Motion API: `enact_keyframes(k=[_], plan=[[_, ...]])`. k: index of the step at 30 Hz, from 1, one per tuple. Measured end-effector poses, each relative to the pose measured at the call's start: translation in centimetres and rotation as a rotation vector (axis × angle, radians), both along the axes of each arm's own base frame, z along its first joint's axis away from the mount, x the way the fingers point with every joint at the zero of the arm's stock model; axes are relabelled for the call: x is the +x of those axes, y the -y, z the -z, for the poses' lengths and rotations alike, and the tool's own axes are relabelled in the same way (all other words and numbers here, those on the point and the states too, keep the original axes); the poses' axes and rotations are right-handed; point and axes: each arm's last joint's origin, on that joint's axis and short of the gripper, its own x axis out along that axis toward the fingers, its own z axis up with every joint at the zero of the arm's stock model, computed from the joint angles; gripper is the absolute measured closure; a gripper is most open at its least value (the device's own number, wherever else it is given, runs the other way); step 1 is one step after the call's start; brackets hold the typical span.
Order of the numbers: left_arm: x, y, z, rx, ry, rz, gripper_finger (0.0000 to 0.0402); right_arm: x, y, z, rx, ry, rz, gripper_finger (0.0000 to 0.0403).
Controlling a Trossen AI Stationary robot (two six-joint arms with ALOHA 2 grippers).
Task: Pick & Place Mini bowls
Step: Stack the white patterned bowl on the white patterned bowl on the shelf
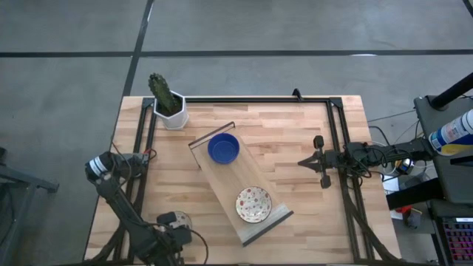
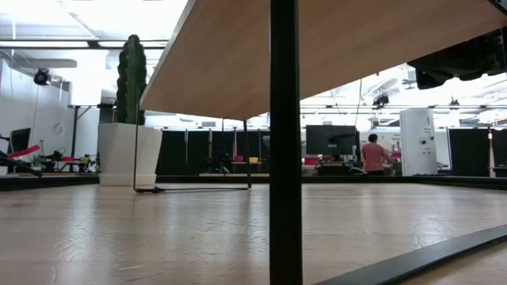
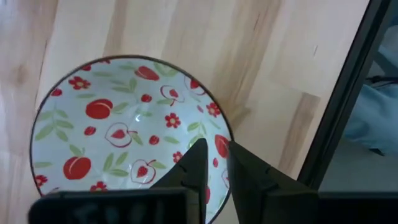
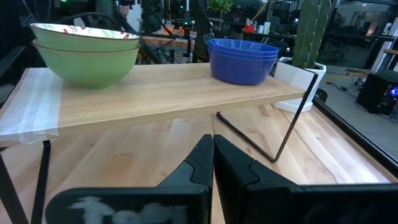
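the patterned bowl (image 3: 127,134) under the left gripper (image 3: 214,165) sits on the table (image 1: 295,222) near its front left corner, cream inside with red fruit, small red flowers and green leaves. the gripper's two dark fingers (image 3: 196,163) hover above the rim on the side nearest the black edge rail, one finger toward the inside of the bowl and the other toward the outside, not yet closed on the rim. in the high view the left arm runs from its base at the table's left edge down to that corner, the wrist bent over the bowl (image 1: 177,219), which shows only as a pale disc half hidden under it.

well away from that gripper, toward the table's middle, a slanted wooden shelf (image 1: 240,185) on a thin black wire frame carries the other bowls. the right wrist view shows a patterned stack (image 4: 87,53), green outside, that looks like two nested bowls, and a blue stack (image 4: 244,59) whose rims suggest three, though the count is hard to make out from here. from above each stack reads as a single bowl: blue (image 1: 223,148) at the far end, patterned (image 1: 253,204) at the near end.

the right gripper (image 1: 301,161) hangs at the table's right side, fingers pressed together and empty, pointing toward the shelf. a cactus in a white pot (image 1: 170,107) stands at the far left corner.
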Motion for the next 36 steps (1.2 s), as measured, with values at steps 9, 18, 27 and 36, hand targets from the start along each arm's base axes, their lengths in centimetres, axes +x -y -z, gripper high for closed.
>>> enact_keyframes(k=[9, 18, 27, 36], plan=[[0.0, 0.1, 0.2, -0.028, -0.010, -0.018, 0.0348, 0.0, 0.0, 0.0, 0.000, 0.000, 0.000, 0.0394], [0.2, 0.5, 0.2, -0.074, 0.005, -0.018, 0.0348, 0.0, 0.0, 0.0, 0.000, 0.000, 0.000, 0.0394], [0.2, 0.4, 0.2, -0.047, 0.031, 0.009, 0.0348, 0.0, 0.0, 0.0, 0.000, 0.000, 0.000, 0.0394], [0.0, 0.1, 1.1, -0.023, 0.014, 0.009, 0.0348, 0.0, 0.0, 0.0, 0.000, 0.000, 0.000, 0.0394]])
